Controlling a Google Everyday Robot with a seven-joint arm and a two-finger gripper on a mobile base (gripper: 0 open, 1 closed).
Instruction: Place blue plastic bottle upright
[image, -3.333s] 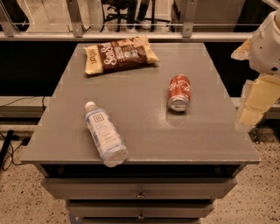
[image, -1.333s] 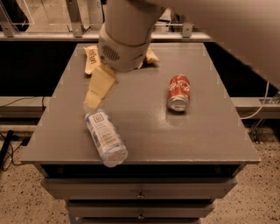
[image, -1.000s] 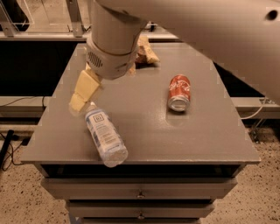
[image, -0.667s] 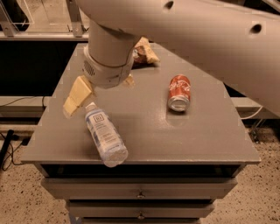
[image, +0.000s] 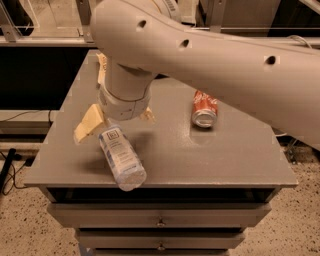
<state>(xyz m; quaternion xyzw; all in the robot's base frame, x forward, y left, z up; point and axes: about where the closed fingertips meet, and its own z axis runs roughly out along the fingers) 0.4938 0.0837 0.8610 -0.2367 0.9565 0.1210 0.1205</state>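
Note:
The blue plastic bottle (image: 121, 158) lies on its side near the front left of the grey table (image: 220, 160), its base pointing at the front edge. Its cap end is hidden under my wrist. My gripper (image: 118, 121) is low over that cap end and open. One tan finger (image: 89, 123) sits to the left of the bottle and the other finger (image: 147, 116) to its right. The bottle's label with the small dark square faces up.
A red soda can (image: 204, 109) lies on its side right of centre. My large white arm (image: 210, 55) spans the back of the table and hides most of a snack bag (image: 102, 64) at the back left. Drawers are below the table's front edge.
My arm has swung from the right side of the table to the left and come down over the bottle's cap end. The bottle and can have not moved.

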